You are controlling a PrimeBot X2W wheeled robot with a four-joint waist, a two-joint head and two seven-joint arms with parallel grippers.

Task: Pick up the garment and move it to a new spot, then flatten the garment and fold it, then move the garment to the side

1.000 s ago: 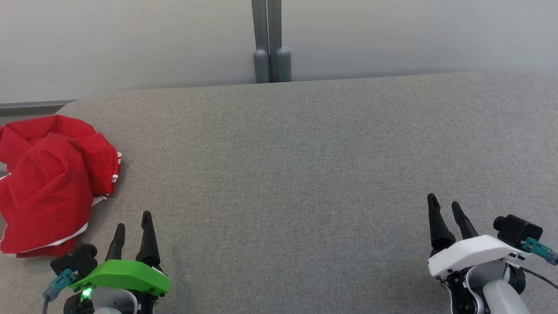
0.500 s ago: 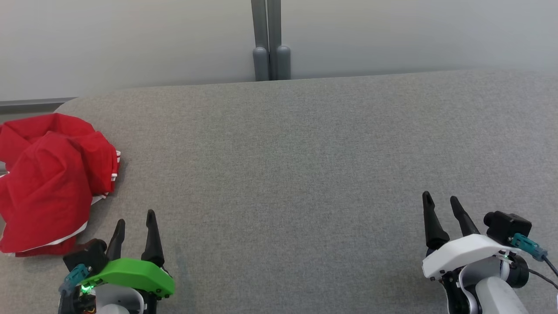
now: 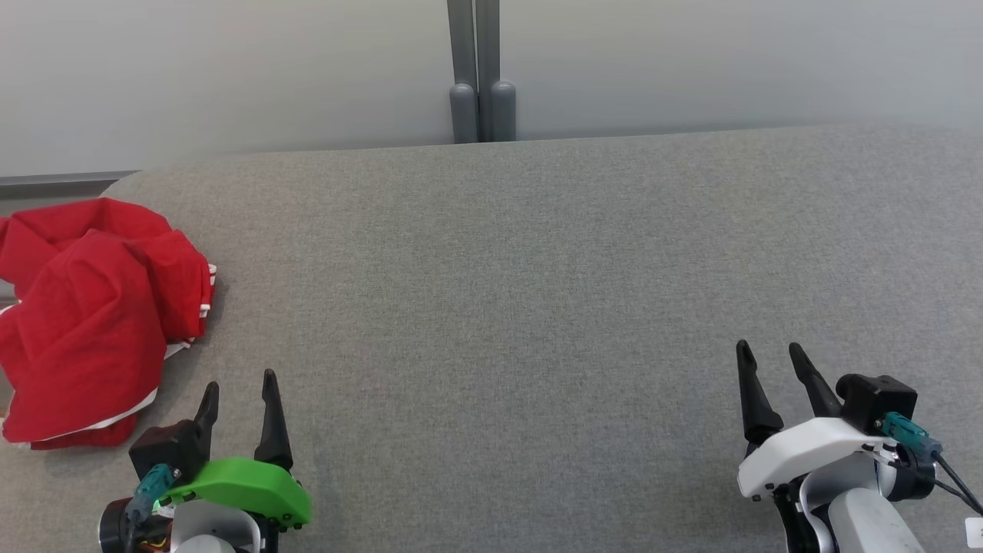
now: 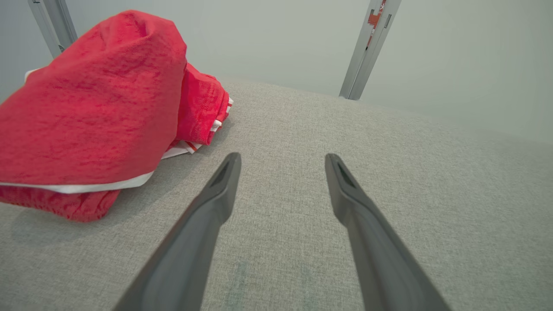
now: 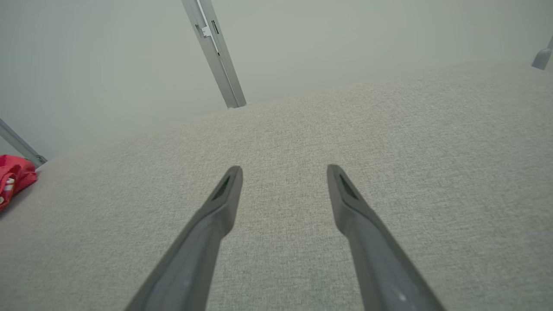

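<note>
A crumpled red cloth garment with white stripes at its hem lies in a heap at the left edge of the grey fabric-covered table. The left gripper, under a green cover, stands near the heap on its right side without touching it, its two dark fingers spread and empty. The right gripper, under a white cover, is well apart at the other side, also released and holding nothing.
</note>
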